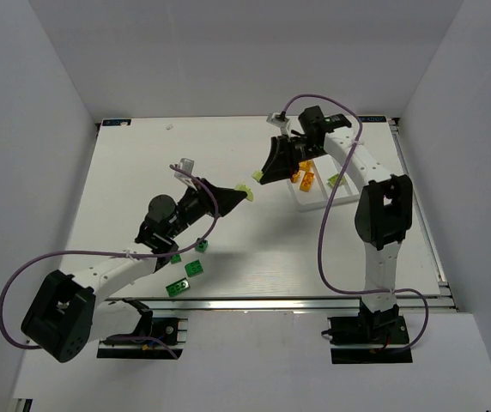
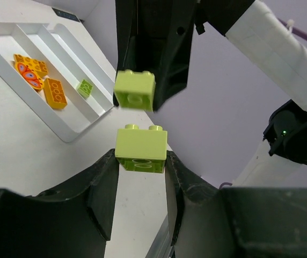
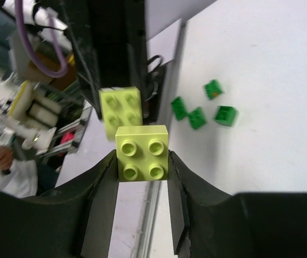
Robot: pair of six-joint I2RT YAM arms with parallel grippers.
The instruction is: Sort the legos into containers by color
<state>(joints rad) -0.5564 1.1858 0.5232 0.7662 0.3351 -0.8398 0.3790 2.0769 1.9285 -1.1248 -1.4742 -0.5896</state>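
In the left wrist view my left gripper (image 2: 141, 156) is shut on a pale yellow-green lego (image 2: 141, 148). Facing it, the right gripper (image 2: 143, 102) grips a second yellow-green lego (image 2: 135, 90), a small gap apart. The right wrist view shows my right gripper (image 3: 142, 157) shut on its lego (image 3: 142, 152), studs toward the camera, with the left one's lego (image 3: 120, 110) behind. From above, the left gripper (image 1: 244, 196) and right gripper (image 1: 261, 177) meet mid-table, left of the white tray (image 1: 312, 199). The tray (image 2: 62, 131) holds orange legos (image 2: 54, 92) in one compartment and a yellow-green lego (image 2: 85, 87) in the neighbouring one.
Several dark green legos (image 1: 195, 269) lie near the front left of the table, close to the left arm's forearm; they also show as dark green bricks (image 3: 197, 118) in the right wrist view. A purple cable (image 1: 327, 223) loops beside the right arm.
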